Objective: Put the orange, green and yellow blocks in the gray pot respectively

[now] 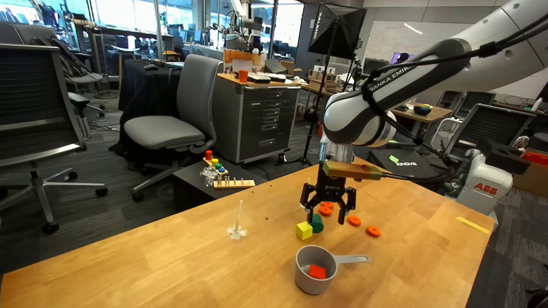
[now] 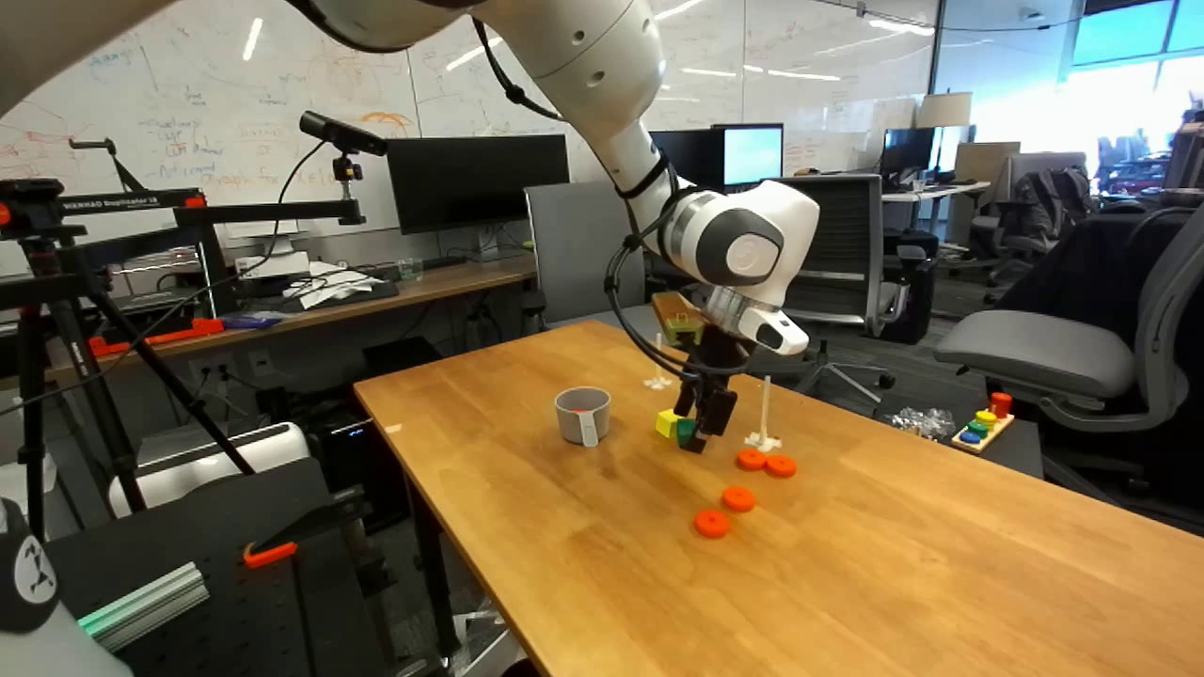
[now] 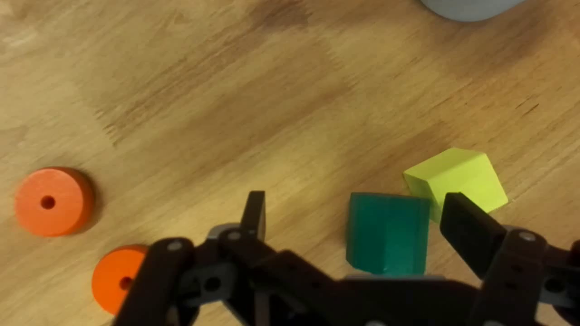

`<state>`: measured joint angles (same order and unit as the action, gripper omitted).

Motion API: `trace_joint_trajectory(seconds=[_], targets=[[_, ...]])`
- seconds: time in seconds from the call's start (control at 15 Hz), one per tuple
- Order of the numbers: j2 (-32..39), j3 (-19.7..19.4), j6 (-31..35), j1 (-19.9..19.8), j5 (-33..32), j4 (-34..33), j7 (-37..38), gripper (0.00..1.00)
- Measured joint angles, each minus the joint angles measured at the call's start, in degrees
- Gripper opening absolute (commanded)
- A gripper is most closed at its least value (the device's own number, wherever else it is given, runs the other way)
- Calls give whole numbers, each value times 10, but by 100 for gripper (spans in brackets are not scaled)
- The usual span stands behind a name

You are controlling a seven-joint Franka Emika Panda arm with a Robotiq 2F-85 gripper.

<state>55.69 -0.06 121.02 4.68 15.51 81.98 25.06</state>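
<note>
1. Nearest in an exterior view, on the wooden table [image 1: 171, 265], the gray pot [image 1: 307, 283] stands upright with the orange-red block [image 1: 317, 272] inside it.
2. Behind the pot, out on the wood, lie the yellow block [image 1: 304, 230] and the green block [image 1: 317, 223], just beside each other; whether they touch I cannot tell.
3. The gripper [image 1: 325, 221] points down, its tips beside the green block. Its fingers [image 3: 469, 233] are spread wide apart. In the wrist view the green block sits between them, nearer the finger that overlaps the yellow block's edge; wood shows between the green block and the opposite finger. Whether the nearer finger touches either block I cannot tell.
4. Four orange discs [image 2: 712, 524] lie near the gripper in both exterior views.
5. The arm [image 1: 428, 75] slopes down from the upper right in an exterior view and bends at the wrist, the gripper hanging below. "RANKA EMIK" is legible along it.
6. Past the table edge, a white machine [image 1: 483, 182] carries "ABB" in red.
7. Near it, a black case [image 1: 398, 169] appears to read "KINOVA".
8. In an exterior view, a dark bar [image 2: 132, 200] says "WANHAO Duplicator".
9. Farther back, a whiteboard [image 2: 470, 75] bears handwriting too faint to read.
</note>
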Motion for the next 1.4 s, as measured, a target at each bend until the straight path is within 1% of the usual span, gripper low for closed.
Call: trace_joint_trajectory(seconds=[0.2, 0.47, 0.53, 0.8, 1.0, 1.2, 1.4], targets=[[11, -2, 0, 0, -13, -17, -1, 49], [20, -2, 4, 0, -19, -33, -7, 19], [22, -2, 7, -1, -19, -35, -9, 18], [23, -1, 15, -3, -18, -37, -21, 18], [14, 14, 23, -1, -18, -37, -39, 18], [-16, 40, 23, 14, -18, -36, -47, 18], [-54, 58, 22, 39, -18, -34, -48, 18]])
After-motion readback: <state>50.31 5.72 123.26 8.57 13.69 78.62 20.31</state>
